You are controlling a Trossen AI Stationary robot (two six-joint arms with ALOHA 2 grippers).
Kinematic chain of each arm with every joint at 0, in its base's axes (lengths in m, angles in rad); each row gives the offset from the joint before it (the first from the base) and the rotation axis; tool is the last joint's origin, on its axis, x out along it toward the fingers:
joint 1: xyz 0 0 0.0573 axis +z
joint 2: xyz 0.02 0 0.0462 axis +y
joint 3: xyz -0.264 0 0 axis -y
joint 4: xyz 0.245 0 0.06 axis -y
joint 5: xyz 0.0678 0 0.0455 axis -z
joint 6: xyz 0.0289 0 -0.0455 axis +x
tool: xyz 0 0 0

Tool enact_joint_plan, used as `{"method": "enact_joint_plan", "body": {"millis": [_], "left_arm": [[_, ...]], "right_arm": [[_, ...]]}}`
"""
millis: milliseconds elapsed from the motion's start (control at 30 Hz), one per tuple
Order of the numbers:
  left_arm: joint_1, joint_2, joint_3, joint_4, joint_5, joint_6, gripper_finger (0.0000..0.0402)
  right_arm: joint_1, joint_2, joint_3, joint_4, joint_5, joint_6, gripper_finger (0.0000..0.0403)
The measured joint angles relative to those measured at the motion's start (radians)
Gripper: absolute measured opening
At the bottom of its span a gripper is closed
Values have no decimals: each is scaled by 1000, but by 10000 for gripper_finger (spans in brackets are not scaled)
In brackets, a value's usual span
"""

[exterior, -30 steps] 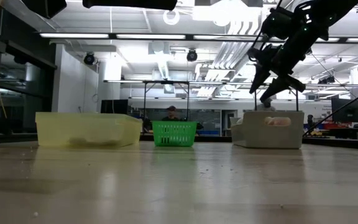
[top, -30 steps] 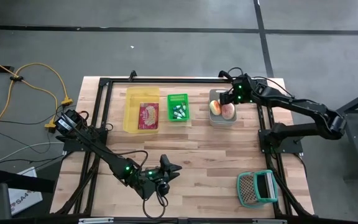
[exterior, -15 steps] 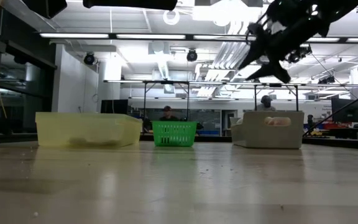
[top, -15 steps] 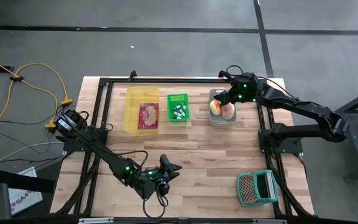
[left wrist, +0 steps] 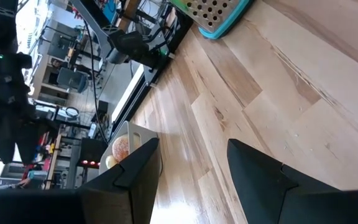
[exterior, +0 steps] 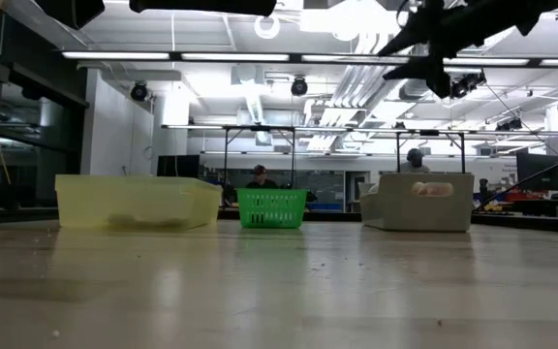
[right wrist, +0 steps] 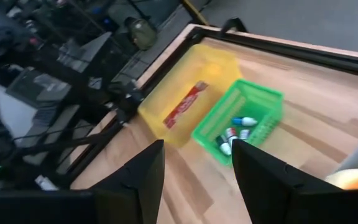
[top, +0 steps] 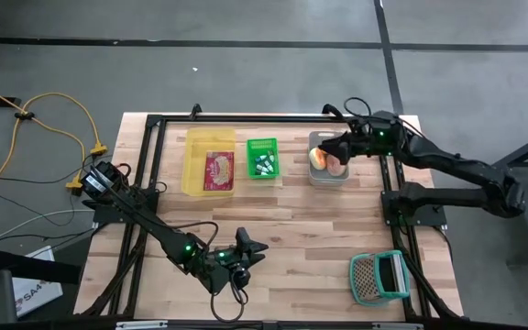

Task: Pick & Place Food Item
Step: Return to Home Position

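The wooden desk [top: 291, 215] is seen from above with a dark arm at each side. Three containers are set in a row along its far edge. The yellow bin [top: 191, 165] is placed leftmost, with a red packet [top: 219, 170] lying in it. The green basket [top: 250, 158] is placed just beside it, with small bottles inside. The gray bin [top: 328, 181] is placed well apart from them, toward the far right corner. A strainer [top: 379, 277] lies near the near right corner.

The left tool [top: 253, 240] is held well above the desk toward the near edge, left of the middle. It is released, with nothing between its spread fingers [left wrist: 260, 180].

The right tool [top: 328, 149] is held over the gray bin. In the low view it is shown raised well above the bin's rim. It is released and empty, and a clear gap is shown between its fingers [right wrist: 148, 180] in the right wrist view.

The donuts [top: 337, 167] lie inside the gray bin, below the right tool and apart from it. Two can be made out from above, side by side and partly hidden by the tool. One is seen through the bin wall in the low view.
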Motion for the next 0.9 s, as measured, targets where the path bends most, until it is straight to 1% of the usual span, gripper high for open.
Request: {"method": "enact_joint_plan", "body": {"millis": [233,300,500,700,767,900], "left_arm": [[3,0,0,3,4,0,179],[8,0,0,3,4,0,179],[24,0,0,3,4,0,179],[46,0,0,3,5,0,179],[55,0,0,3,5,0,179],[73,0,0,3,6,0,179]], "right_arm": [[93,-15,0,-1,5,-3,174],[126,-15,0,0,10,-27,174],[240,-15,0,0,82,-102,174],[334,-15,0,5,117,-142,174],[364,-15,0,7,158,-151,174],[429,-15,0,8,274,-158,174]]}}
